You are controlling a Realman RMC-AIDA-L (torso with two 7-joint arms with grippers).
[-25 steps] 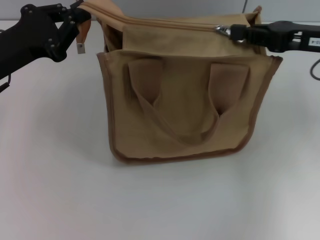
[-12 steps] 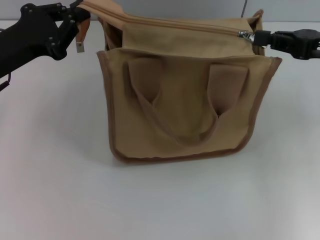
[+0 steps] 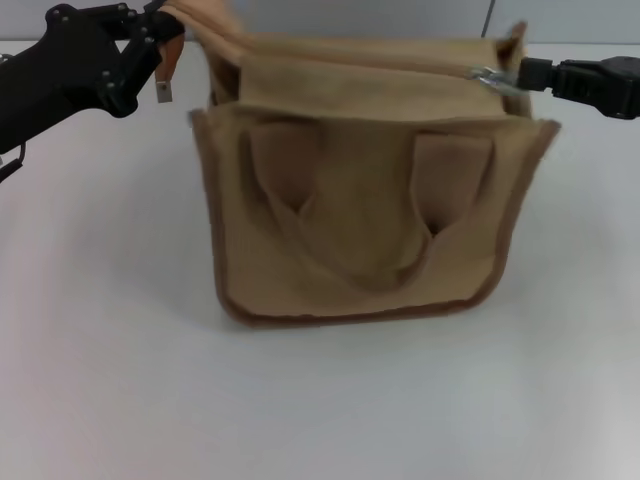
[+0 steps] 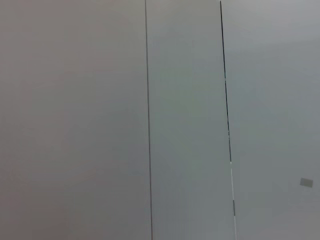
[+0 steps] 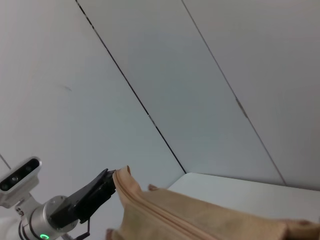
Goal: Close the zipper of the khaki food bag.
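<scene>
The bag [image 3: 360, 200] is stood upright near the middle of the white tabletop [image 3: 110, 380], its front panel and one looped handle turned toward the robot. It is judged to be light, soft canvas with little stiffness of its own: the walls would be expected to sag and the whole body to be dragged along if the zip were pulled without a counter-hold. A hold is best taken at two places, namely on the fabric end of the top at one side and on the small metal pull at the other.

The zipper [image 3: 380, 62] is run across the top of the bag, and its tape is also seen in the right wrist view [image 5: 165, 217]. The shiny slider [image 3: 487, 77] is found at the bag's right end, so the line is judged to be closed or nearly so.

The left pincer [image 3: 168, 22] is held high at the bag's left top corner and is clenched on the fabric end there, with the arm reaching in from the left. The right pincer [image 3: 522, 74] is extended level from the right, its tip at the slider; whether the pull is grasped cannot be told. Only wall panels are shown in the left wrist view.
</scene>
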